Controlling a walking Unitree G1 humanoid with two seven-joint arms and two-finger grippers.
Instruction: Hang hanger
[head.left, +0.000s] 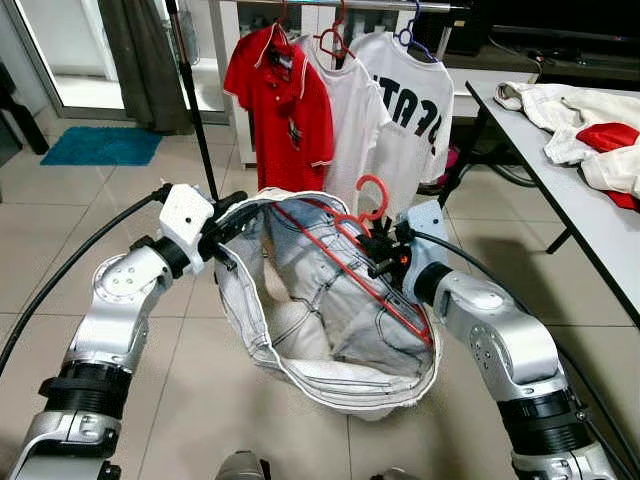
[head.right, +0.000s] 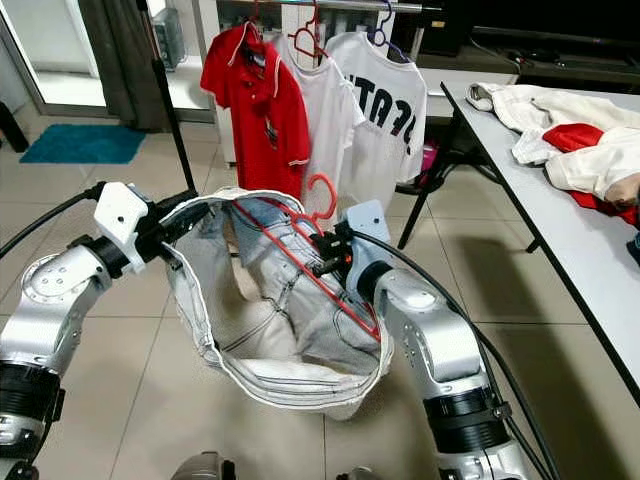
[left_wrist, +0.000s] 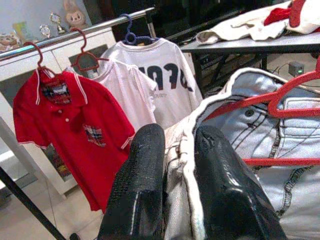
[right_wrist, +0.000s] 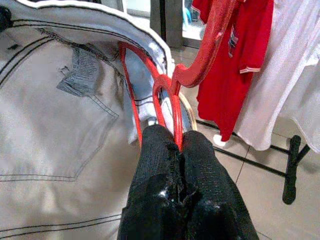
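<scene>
The left pincer (head.left: 228, 232) is clamped on the white-edged waistband of a pair of pale denim jeans (head.left: 330, 300), with the cloth pinched between its fingers (left_wrist: 142, 175). The right pincer (head.left: 380, 250) is closed tight on a red hanger (head.left: 372, 205), gripping it just below the hook; the hanger's bar runs down inside the jeans' opening. Between the two pincers the waistband is stretched into a wide oval loop that hangs above the tiled floor (head.left: 200, 400), with the legs bunched beneath.

Ahead of both pincers stands a clothes rail (left_wrist: 75, 30). It carries a red polo shirt (head.left: 280, 110) ahead of the left pincer, a plain white shirt (head.left: 350, 110) in the middle, and a white shirt with black lettering (head.left: 410, 110) ahead of the right pincer, hung close together. The rail's dark upright pole (head.left: 195, 110) stands just beyond the left pincer. Open floor lies outward of the left pincer, towards a blue mat (head.left: 100, 145). Outward of the right pincer a table (head.left: 570, 190) closes that side; white and red garments (head.left: 590, 135) lie heaped on it. Its dark leg (head.left: 460, 160) slants down near the lettered shirt.
</scene>
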